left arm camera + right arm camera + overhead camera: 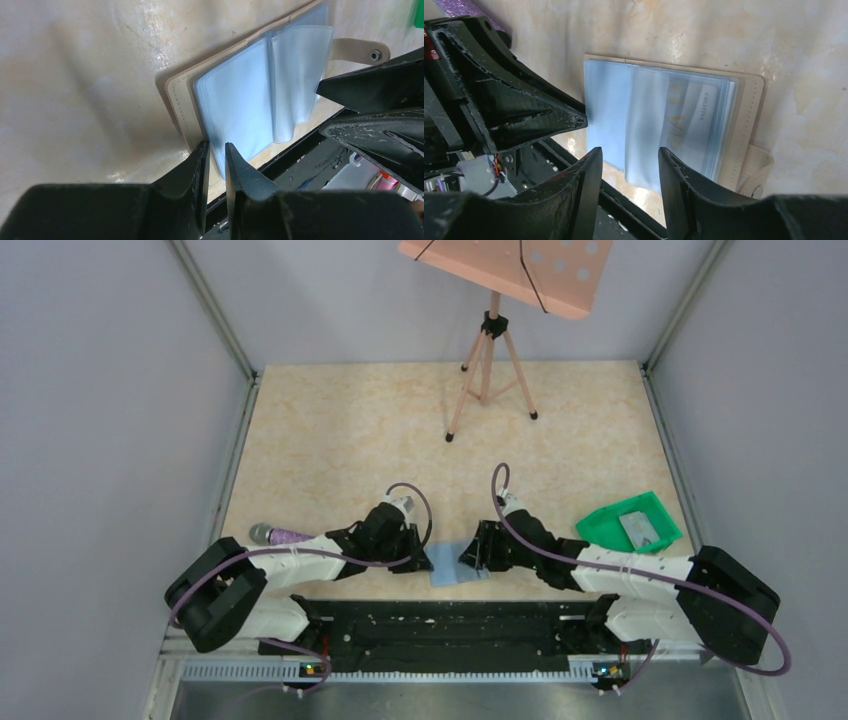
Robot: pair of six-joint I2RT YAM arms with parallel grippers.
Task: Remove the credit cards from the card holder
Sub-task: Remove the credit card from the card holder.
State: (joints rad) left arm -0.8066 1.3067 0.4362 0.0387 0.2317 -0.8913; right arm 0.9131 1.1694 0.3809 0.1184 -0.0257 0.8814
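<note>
"Closest in, the left gripper (216,149) sat nearly closed, pinching the near edge of the holder (240,105), which lay open between the arms."

"And the right gripper (628,152)?"

"Half-open over the blue sleeves, gripping nothing. One card (698,117) showed inside a sleeve; another lay in the tray (597,525)."

"Mid-extraction, I'd judge. Next it needed that card's edge pinched, then a pull along the sleeve."
</note>
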